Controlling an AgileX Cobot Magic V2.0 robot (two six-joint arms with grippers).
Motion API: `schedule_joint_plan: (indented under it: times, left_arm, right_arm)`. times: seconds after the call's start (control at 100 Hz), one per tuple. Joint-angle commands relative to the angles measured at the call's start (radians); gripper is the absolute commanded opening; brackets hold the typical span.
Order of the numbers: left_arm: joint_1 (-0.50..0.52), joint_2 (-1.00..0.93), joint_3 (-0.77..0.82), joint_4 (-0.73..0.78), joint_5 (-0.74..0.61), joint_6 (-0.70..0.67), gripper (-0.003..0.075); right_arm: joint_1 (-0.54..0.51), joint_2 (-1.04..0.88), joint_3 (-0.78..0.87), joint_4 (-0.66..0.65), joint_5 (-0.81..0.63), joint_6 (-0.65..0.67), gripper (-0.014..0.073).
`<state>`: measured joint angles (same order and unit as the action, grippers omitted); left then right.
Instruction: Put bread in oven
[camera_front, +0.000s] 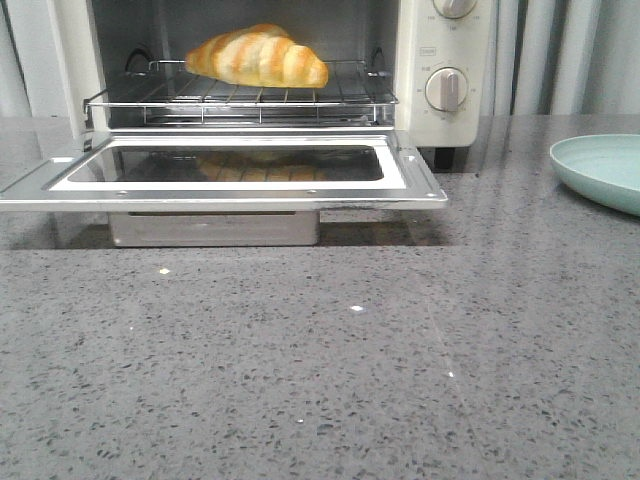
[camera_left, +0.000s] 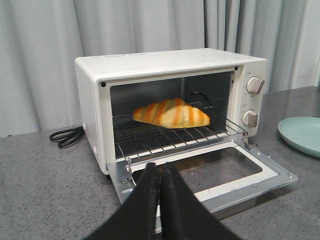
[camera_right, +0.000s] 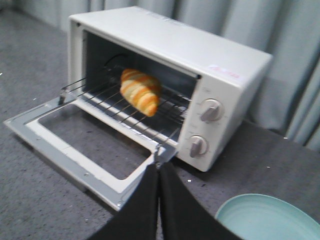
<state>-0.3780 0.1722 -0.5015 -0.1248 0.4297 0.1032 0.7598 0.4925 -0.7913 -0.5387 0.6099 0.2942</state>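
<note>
The bread (camera_front: 258, 57), a golden-orange roll with cream stripes, lies on the wire rack (camera_front: 240, 98) inside the cream-white oven (camera_front: 440, 100). The oven's glass door (camera_front: 225, 172) is dropped flat open. The bread also shows in the left wrist view (camera_left: 171, 113) and the right wrist view (camera_right: 140, 91). My left gripper (camera_left: 160, 170) is shut and empty, back from the door's near left corner. My right gripper (camera_right: 158, 167) is shut and empty, back from the door's right corner. Neither gripper shows in the front view.
A pale green plate (camera_front: 605, 170) sits on the grey speckled counter to the right of the oven; it also shows in both wrist views (camera_left: 302, 135) (camera_right: 267, 220). A black power cord (camera_left: 65, 136) lies left of the oven. Grey curtains hang behind.
</note>
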Motion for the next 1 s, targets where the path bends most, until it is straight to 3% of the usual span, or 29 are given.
schedule_joint_plan:
  times: [0.0,0.24,0.99]
  left_arm:
    - [0.001,0.011,-0.015,-0.004,-0.103,-0.01,-0.0022]
    - [0.001,0.011,-0.015,-0.016,-0.102,-0.01,-0.0022]
    - [0.001,0.011,-0.015,-0.022,-0.102,-0.01,-0.0022]
  right_arm:
    - [-0.022,-0.118,0.043,-0.105,-0.067,0.058,-0.0047]
    - [-0.024,-0.244,0.086,-0.142,-0.032,0.058,-0.0048]
    - [-0.024,-0.245,0.086,-0.135,-0.035,0.058,-0.0048]
